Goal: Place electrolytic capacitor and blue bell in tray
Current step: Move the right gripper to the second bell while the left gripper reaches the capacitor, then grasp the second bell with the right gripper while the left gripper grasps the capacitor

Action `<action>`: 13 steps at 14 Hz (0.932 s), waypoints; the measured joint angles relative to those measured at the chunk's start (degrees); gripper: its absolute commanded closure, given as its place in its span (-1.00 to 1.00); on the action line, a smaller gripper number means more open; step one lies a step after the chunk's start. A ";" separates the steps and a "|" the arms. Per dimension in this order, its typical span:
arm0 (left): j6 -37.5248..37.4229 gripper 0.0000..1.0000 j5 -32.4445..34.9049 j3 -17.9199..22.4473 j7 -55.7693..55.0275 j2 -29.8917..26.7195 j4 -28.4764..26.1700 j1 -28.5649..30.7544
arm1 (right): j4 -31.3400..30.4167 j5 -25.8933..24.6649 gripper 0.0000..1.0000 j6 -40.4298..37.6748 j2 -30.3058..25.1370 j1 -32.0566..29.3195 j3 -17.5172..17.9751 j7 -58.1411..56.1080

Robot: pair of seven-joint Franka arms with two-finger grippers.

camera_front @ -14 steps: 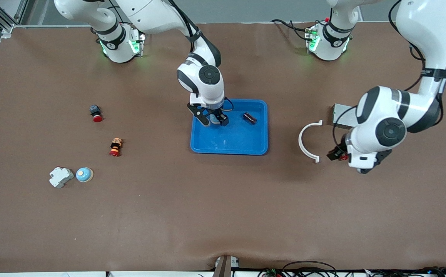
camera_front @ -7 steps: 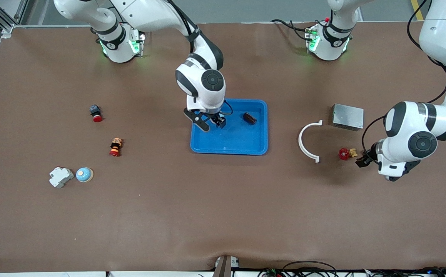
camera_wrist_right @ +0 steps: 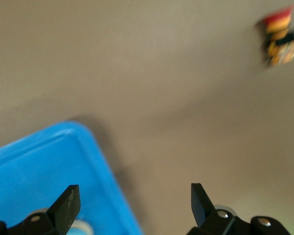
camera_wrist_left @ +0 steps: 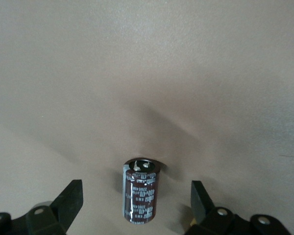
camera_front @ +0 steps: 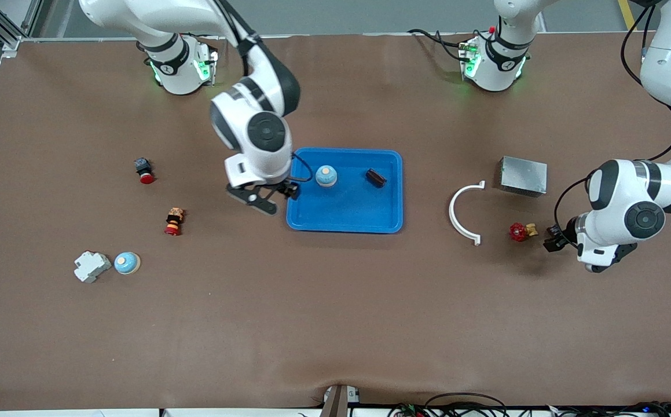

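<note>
The bright-blue tray (camera_front: 347,217) lies mid-table. A blue bell (camera_front: 326,175) with a tan knob and a small dark capacitor-like part (camera_front: 376,178) sit in it. My right gripper (camera_front: 266,200) is open and empty over the tray's rim at the right arm's end; its wrist view shows its gripper (camera_wrist_right: 132,203) above the tray corner (camera_wrist_right: 34,166). My left gripper (camera_front: 552,242) is low beside a red valve (camera_front: 519,231). Its wrist view shows the gripper (camera_wrist_left: 135,198) open around a dark-brown electrolytic capacitor (camera_wrist_left: 141,193) on the bare table, not touching it.
A white arc (camera_front: 464,211) and a grey metal box (camera_front: 523,175) lie between the tray and the left arm. Toward the right arm's end are a second blue bell (camera_front: 127,263), a white part (camera_front: 91,266) and two red-button parts (camera_front: 144,170) (camera_front: 173,221).
My right gripper let go of the blue bell in the tray and moved off toward the right arm's end. My left gripper moved from over the red valve toward its own end of the table.
</note>
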 measured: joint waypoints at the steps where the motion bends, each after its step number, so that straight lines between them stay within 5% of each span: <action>1: 0.12 -0.19 0.00 -0.01 0.00 0.00 -0.22 0.08 | -0.93 -0.14 -1.00 -0.10 -1.45 -2.64 -0.13 -5.03; 3: 0.15 0.16 0.00 -0.02 0.00 0.00 -0.58 0.33 | -2.58 -0.74 -1.00 -0.08 -3.65 -8.48 -0.30 -14.97; 5: 0.32 1.00 0.00 -0.02 0.00 0.00 -0.93 0.51 | -3.33 -0.91 -1.00 0.42 -4.61 -14.01 -0.38 -23.81; 13: -0.81 1.00 0.07 -2.22 1.23 -2.23 -0.95 0.64 | -2.11 -1.03 -1.00 11.26 -0.79 -33.18 -0.43 -52.14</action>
